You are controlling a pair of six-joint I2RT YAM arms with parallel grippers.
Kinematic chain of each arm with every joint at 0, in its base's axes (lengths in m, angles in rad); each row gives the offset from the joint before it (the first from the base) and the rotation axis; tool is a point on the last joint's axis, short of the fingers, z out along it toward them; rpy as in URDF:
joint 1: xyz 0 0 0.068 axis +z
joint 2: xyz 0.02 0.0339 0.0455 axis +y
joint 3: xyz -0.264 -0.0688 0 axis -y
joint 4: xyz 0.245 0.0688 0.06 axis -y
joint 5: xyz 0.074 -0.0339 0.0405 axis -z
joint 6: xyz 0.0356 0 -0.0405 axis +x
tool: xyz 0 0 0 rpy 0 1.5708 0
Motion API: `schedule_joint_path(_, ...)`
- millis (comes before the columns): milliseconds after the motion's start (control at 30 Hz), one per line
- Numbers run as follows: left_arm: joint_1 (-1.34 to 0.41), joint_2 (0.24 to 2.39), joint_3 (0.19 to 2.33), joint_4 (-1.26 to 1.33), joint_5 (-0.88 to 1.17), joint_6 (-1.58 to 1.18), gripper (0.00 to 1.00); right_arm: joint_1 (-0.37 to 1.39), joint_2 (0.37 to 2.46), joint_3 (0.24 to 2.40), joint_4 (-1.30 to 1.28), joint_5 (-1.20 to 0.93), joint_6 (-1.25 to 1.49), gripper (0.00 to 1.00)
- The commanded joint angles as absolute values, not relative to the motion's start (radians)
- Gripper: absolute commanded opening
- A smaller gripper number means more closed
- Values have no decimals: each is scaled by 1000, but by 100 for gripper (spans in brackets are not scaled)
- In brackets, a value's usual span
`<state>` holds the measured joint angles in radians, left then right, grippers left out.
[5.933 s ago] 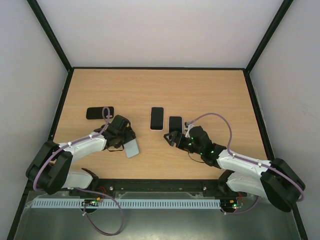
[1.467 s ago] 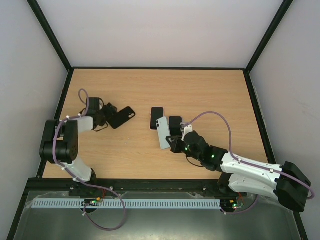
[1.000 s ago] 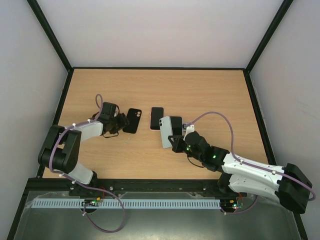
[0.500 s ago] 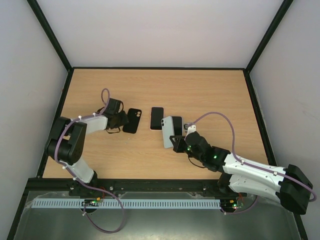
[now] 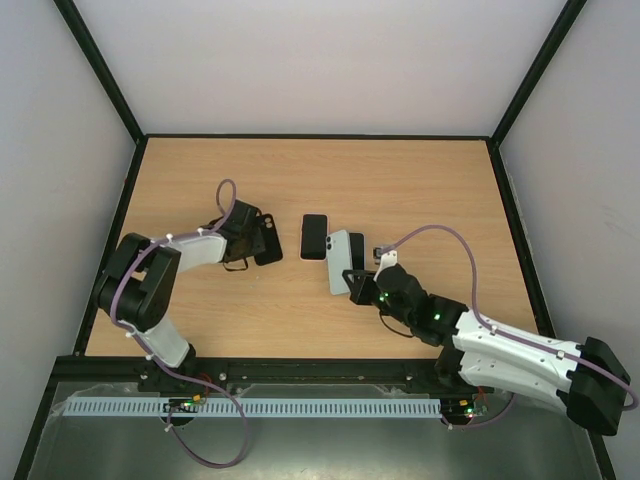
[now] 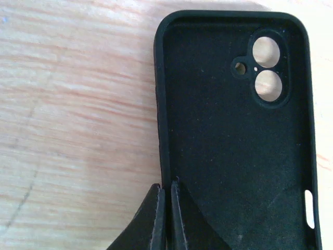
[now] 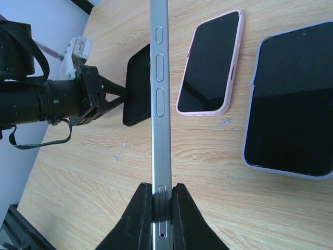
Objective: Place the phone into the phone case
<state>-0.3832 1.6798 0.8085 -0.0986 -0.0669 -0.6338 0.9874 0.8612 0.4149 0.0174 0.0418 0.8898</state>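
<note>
The black phone case (image 6: 234,146) lies hollow side up on the wood, camera holes at its far end. My left gripper (image 6: 166,186) is shut on the case's left wall, one finger inside and one outside. From above, the case (image 5: 268,240) sits left of centre with the left gripper (image 5: 250,236) at its left edge. My right gripper (image 7: 160,188) is shut on the silver phone (image 7: 159,94), held edge-on above the table. In the top view the phone (image 5: 340,260) is right of the case, gripped at its near end by the right gripper (image 5: 356,280).
A phone in a pink case (image 7: 210,62) lies screen up between the black case and the held phone, also seen from above (image 5: 315,236). A second phone in a lavender case (image 7: 291,104) lies to its right. Black rails border the table (image 5: 400,180).
My left gripper has moved to the case and closed on its wall. The right arm has drawn the silver phone slightly right.
</note>
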Motion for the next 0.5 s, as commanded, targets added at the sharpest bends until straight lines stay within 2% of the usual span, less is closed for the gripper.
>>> schedule_joint_path(0, -443, 1658, 761, -289, -83, -655, 2, 982, 810, 390, 15, 76, 912, 2)
schedule_joint_path(233, -572, 1503, 694, -349, -88, -753, 2, 982, 739, 387, -66, 79, 919, 2)
schedule_joint_path(467, -784, 1407, 580, -340, -92, -955, 4, 983, 680, 384, -123, 76, 933, 2)
